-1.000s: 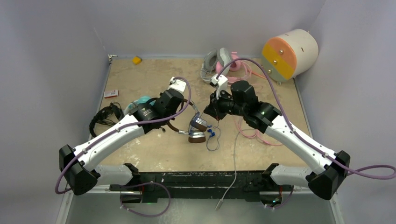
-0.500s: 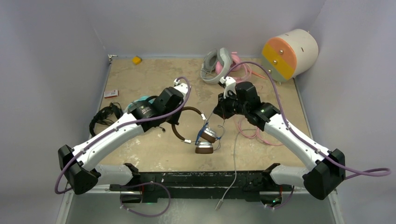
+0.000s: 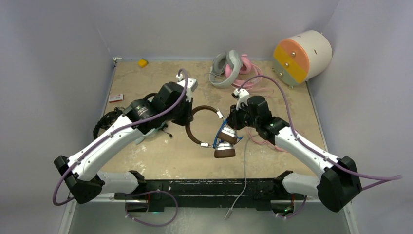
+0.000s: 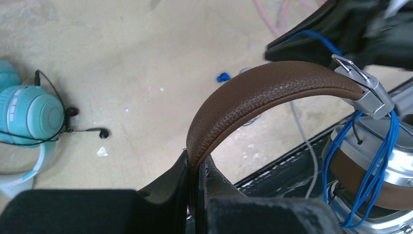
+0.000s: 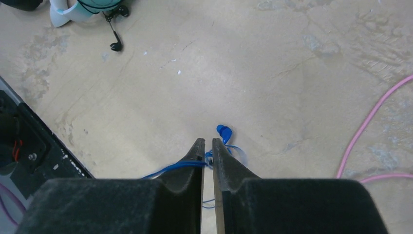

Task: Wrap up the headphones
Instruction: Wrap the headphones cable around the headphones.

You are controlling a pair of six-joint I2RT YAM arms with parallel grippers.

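Note:
The brown-and-silver headphones hang above the table. My left gripper (image 3: 188, 117) is shut on their brown headband (image 3: 203, 109), which arches from the jaws in the left wrist view (image 4: 263, 90). The ear cups (image 3: 225, 150) hang toward the near edge, with the thin blue cable (image 4: 384, 146) looped around them. My right gripper (image 3: 229, 122) is just above the cups. In the right wrist view it (image 5: 208, 146) is slightly open around the blue cable (image 5: 170, 167), and the blue plug (image 5: 224, 131) sits just past the tips.
Black headphones (image 3: 107, 122) and teal-and-white headphones (image 4: 29, 112) lie at the left. Grey-white (image 3: 225, 66) and pink (image 3: 244, 66) headphones lie at the back. A pink cable (image 3: 263, 141) and a grey cable (image 3: 245, 168) lie under the right arm. The cream cylinder (image 3: 302, 53) stands far right.
My left gripper has lifted the headband. The ear cups have swung right and nearer. My right gripper has opened slightly around the blue cable and come down beside the cups.

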